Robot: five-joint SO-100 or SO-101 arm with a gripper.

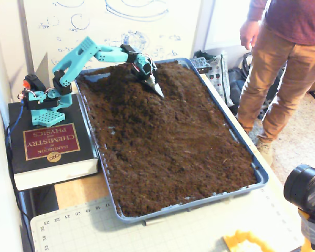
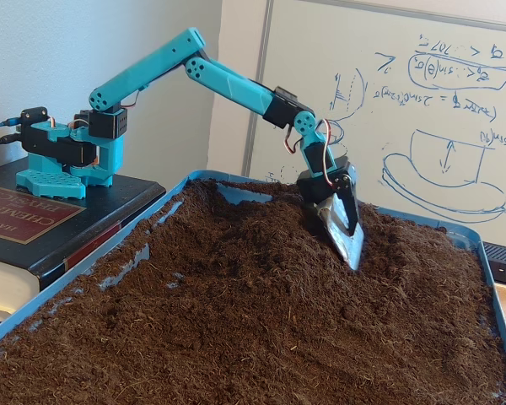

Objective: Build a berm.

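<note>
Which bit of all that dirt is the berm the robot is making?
Find the big blue plastic tray full of dark brown soil. At its far end by the whiteboard, under the turquoise arm's gripper, the berm is the humped pile of soil, higher than the flat bed around it.

You get soft, even daylight in both fixed views; no harsh glare. High view slightly washed: whiteboard [image 1: 110, 26] behind gripper [image 1: 156, 89] near overexposed, its marks faint. Soil [image 1: 168, 136] below gripper reads dark, texture mushy, low-resolution. Low view sharper around gripper [image 2: 347, 249]; metal scoop face catches pale sheen, thin shadow beneath its tip. Soil [image 2: 194, 363] nearest your lens blurs. No edge distortion noticeable.
</note>
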